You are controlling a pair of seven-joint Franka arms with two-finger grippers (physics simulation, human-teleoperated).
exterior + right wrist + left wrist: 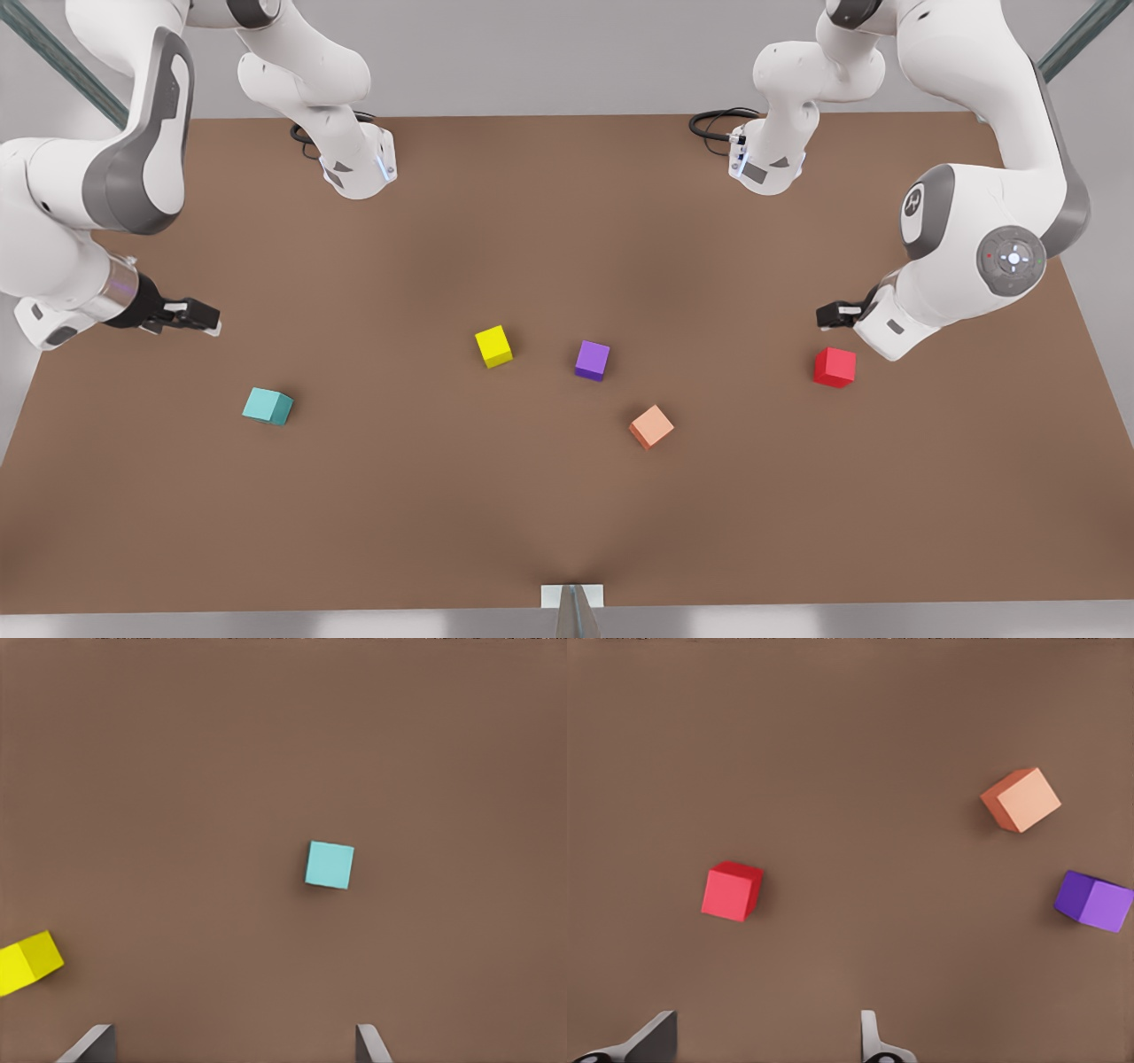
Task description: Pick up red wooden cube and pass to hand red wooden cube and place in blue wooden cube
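Red wooden cube point(834, 367) rests on the desk point(567, 514) just below the left gripper point(831, 313), fingers spread wide. Right gripper point(205, 316), likewise wide, hangs near the blue wooden cube point(267, 406).

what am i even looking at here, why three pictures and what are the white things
The white things are two robot arms, rendered in a simulator, bolted at the far edge of a brown table. Each ends in a two-finger hand. The wide picture comes from a camera looking down on the whole scene; the other two come from cameras on the arms' wrists.

The left hand, on the front view's right, hangs above the table close to the red wooden cube, its fingers spread open. The right hand, on the front view's left, hovers open too, near the blue wooden cube, which looks turquoise.

Between them lie a yellow cube, a purple cube and a salmon-orange cube. All five cubes sit apart on the table; nothing is held.
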